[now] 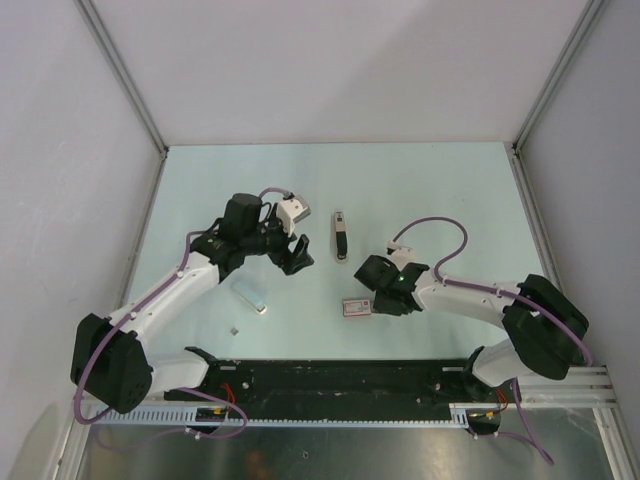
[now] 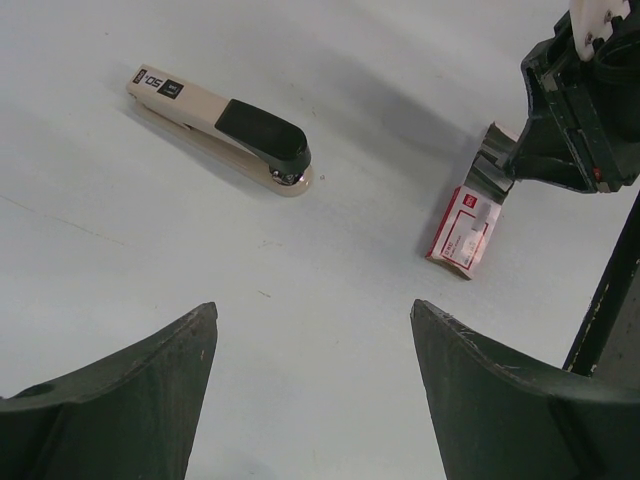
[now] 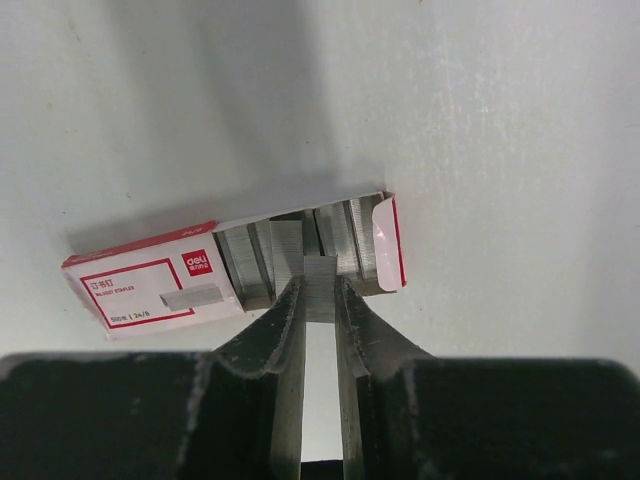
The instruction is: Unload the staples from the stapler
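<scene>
**A:** Which step's being done here? Left end effector [image 2: 312, 310] is held wide open, nothing gripped.

**B:** A staple strip is held at the open staple box. Right end effector [image 3: 320, 287] is pinched onto a strip [image 3: 320, 268] in the box [image 3: 150, 290]. It probably needs to be released next.

One stapler [image 1: 341, 234], one staple box [image 3: 150, 285], several boxed strips [image 3: 250, 265], one loose staple strip [image 1: 251, 296], one tiny silvery bit [image 1: 234, 329].

Top external view looks steeply down from behind the arm bases over the whole table [image 1: 430, 190]; left wrist view faces obliquely across it, low, toward the stapler [image 2: 225, 130] and staple box [image 2: 463, 232]; right wrist view sits very close above that same box, shared by all three.
</scene>
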`<action>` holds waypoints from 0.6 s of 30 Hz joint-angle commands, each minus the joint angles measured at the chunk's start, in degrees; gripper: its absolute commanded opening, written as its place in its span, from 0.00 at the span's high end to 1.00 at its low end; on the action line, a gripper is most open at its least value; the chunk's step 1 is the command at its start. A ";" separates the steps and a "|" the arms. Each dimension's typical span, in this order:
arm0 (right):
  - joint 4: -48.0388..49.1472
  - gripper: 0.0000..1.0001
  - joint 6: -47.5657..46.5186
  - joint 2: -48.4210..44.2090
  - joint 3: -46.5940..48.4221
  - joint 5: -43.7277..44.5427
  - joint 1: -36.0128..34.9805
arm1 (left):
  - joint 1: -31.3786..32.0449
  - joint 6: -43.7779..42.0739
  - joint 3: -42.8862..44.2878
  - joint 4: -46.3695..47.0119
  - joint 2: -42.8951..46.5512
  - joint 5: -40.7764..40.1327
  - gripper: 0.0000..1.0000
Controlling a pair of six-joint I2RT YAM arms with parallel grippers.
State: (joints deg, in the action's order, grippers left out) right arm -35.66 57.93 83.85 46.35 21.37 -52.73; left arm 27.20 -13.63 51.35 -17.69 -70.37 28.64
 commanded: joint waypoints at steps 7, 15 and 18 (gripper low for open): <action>0.70 0.89 -1.66 -2.11 2.42 3.10 -0.26 | 0.22 -3.73 -0.38 1.22 1.84 1.36 0.17; 0.29 0.90 -2.25 -1.19 2.34 3.06 -0.09 | 0.22 -3.79 -0.76 1.32 2.07 1.12 0.17; -0.05 0.90 -2.40 -1.23 2.34 3.02 -0.15 | 0.29 -3.81 -0.76 1.31 2.09 1.15 0.17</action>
State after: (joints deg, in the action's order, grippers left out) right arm -35.35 56.23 83.07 46.81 22.26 -52.77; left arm 27.20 -13.63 51.29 -17.69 -70.35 28.64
